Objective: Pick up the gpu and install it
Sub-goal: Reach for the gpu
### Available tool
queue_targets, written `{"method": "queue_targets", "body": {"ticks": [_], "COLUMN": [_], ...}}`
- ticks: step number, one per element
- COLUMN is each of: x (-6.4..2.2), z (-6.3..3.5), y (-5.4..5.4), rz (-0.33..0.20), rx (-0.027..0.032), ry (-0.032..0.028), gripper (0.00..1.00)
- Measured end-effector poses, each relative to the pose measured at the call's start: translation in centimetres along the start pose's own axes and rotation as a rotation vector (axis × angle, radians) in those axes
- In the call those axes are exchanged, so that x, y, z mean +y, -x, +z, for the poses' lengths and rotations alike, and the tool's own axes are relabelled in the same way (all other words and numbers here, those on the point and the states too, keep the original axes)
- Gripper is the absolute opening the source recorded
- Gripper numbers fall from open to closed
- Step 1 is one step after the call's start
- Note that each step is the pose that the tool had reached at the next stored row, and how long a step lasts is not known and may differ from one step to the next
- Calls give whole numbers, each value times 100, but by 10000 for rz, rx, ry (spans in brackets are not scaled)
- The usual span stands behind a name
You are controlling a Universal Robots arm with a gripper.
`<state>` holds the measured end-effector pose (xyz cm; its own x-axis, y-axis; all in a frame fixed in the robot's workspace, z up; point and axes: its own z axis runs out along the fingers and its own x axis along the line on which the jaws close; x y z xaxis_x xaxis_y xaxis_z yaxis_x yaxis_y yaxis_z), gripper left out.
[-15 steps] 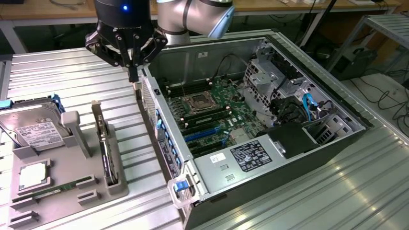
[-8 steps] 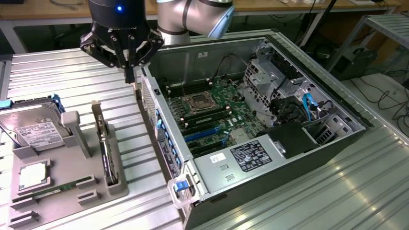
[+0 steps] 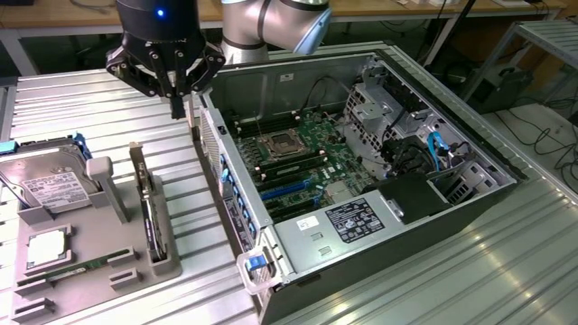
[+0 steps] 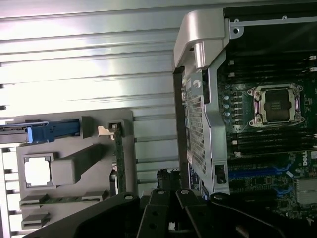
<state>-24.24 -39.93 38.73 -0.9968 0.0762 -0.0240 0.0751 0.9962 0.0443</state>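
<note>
Ribbed metal table (image 3: 99,115) in a workshop; arm above it, nothing picked up yet.
Gripper (image 3: 178,107) hangs with its fingers drawn narrow and holding nothing, just beside the far left corner of the open computer case (image 3: 271,78); the gpu (image 3: 149,206) stands on edge in a gray holder (image 3: 167,261), nearer and toward the exterior view's left, probably so its upper edge can be pinched; a hard drive (image 3: 45,186) lies further left.

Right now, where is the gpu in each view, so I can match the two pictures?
Exterior view: the gpu stands on edge in the grey fixture, on the exterior view's left of the case.
Wrist view: gpu edge-on in that fixture, beside the case wall.
Shared landmark: the CPU socket.
</note>
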Motion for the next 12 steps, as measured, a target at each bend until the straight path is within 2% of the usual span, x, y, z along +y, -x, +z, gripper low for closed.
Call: {"method": "queue_targets", "body": {"ticks": [6,12], "x": [-5,-15], "z": [2,0], "y": [-47,-147], "rz": [0,-10], "rx": [-1,0], "ry": [0,1], "gripper": [11,11]}}
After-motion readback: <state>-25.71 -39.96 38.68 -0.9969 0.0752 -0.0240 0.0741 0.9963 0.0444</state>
